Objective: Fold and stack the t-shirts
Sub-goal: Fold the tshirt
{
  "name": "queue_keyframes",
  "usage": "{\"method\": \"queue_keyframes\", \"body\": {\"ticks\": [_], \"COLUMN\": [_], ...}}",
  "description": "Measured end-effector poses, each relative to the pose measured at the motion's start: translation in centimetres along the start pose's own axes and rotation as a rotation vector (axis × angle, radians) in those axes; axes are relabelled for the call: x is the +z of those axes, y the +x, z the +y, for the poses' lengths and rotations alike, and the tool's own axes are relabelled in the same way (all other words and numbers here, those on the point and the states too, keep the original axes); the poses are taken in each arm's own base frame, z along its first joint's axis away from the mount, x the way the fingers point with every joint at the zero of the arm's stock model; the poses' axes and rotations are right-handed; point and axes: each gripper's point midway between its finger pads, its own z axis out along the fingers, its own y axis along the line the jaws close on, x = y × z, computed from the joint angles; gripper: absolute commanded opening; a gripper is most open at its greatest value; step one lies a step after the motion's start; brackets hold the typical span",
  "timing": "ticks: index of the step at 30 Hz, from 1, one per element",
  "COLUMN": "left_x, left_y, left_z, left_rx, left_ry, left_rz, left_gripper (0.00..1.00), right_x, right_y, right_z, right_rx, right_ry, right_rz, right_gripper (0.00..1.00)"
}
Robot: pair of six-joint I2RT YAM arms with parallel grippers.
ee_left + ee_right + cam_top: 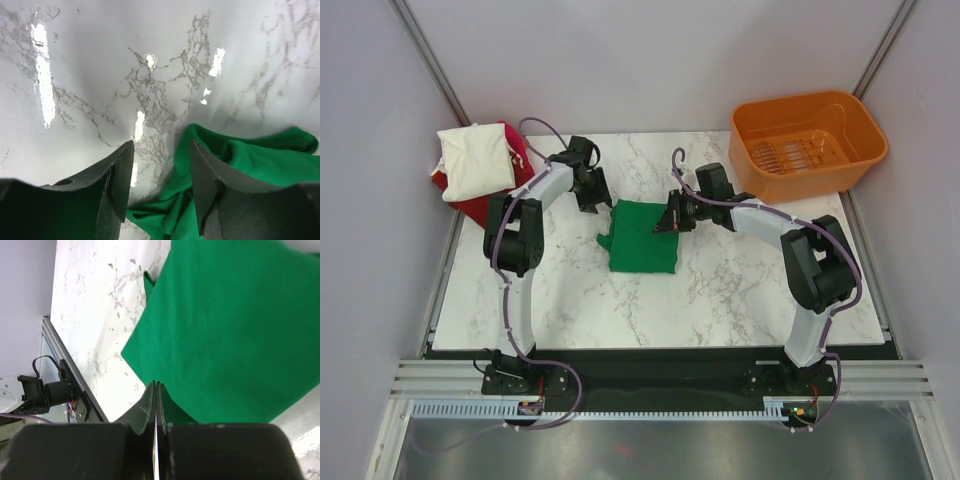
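At frame centre, the green t-shirt (642, 238) lay folded on the marble table (740, 290). The right gripper (669, 220), pressed closed, hovered above its right part. The left gripper (594, 196), half-spread and empty, stood over its upper-left corner. Marble bordered every edge.

surface: white marble table (740, 290) | far right corner: orange plastic basket (808, 140) | surround: grey walls (650, 60)
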Motion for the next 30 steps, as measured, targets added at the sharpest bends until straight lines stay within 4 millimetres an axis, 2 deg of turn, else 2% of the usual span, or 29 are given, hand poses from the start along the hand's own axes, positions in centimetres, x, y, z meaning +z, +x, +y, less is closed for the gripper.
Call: {"method": "queue_keyframes", "body": {"ticks": [1,4,8,12,16,19,22,24,27,30], "left_x": [0.5,1.2,0.1,-3.5,-8.6,-10.2,-9.8,-8.7,-6.1,-3.2], "left_y": [0.2,0.9,1.7,1.4,0.3,0.0,1.3,2.3,3.6,4.6], "left_z": [0.4,0.6,0.2,-2.1,-6.1,-8.5,-9.9,-10.9,-11.5,-10.5], "left_rx": [-0.002,0.008,0.04,0.084,0.133,0.174,0.208,0.23,0.245,0.236], "left_ry": [-0.012,-0.026,-0.063,-0.044,0.083,0.16,0.208,0.248,0.272,0.233], "left_rz": [0.007,0.023,-0.001,-0.068,-0.151,-0.179,-0.14,-0.094,-0.028,0.02], "left_gripper": [0.51,0.5,0.52,0.52,0.52,0.53,0.52,0.52,0.51,0.5], "right_x": [0.1,0.1,0.0,-0.8,-1.9,-2.1,-1.8,-1.6,-1.4,-1.2], "right_y": [0.5,2.0,3.0,2.4,1.3,1.0,2.2,3.8,6.8,9.2], "right_z": [-0.2,-0.8,-1.1,0.2,2.0,2.7,2.3,1.5,0.2,-0.6], "right_rx": [0.007,0.027,0.034,0.009,-0.033,-0.051,-0.04,-0.007,0.065,0.132], "right_ry": [-0.001,0.0,-0.003,-0.029,-0.074,-0.103,-0.119,-0.12,-0.125,-0.134], "right_rz": [0.01,0.04,0.06,0.041,0.004,-0.005,0.01,0.032,0.065,0.088], "right_gripper": [0.0,0.0,0.0,0.0,0.0,0.0,0.0,0.0,0.0,0.0]}}
